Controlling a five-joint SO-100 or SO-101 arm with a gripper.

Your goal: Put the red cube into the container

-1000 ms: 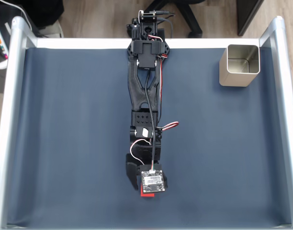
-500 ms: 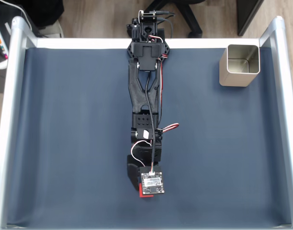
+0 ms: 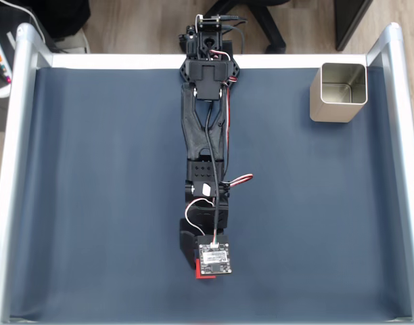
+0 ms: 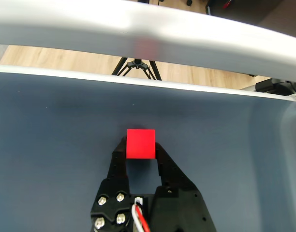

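Note:
The red cube (image 4: 140,143) sits between my two black fingertips in the wrist view, and both jaws press its sides; it rests on or just above the dark blue mat. In the fixed view only a red sliver of the cube (image 3: 205,275) shows under the wrist camera board, near the mat's front edge. My gripper (image 4: 140,147) is shut on the cube. The container (image 3: 339,92), a square silver-beige tin with an open top, stands at the back right corner of the mat, far from the gripper (image 3: 199,269).
A silver metal frame (image 3: 11,169) borders the dark blue mat (image 3: 99,189) on the left, right and back. In the wrist view the frame's rail (image 4: 148,36) runs across just beyond the cube. The arm's base (image 3: 208,40) is at the back centre.
The jaws stood apart one second ago with one finger out to the left; they have since closed on the red cube. The arm has barely moved in the last half second.

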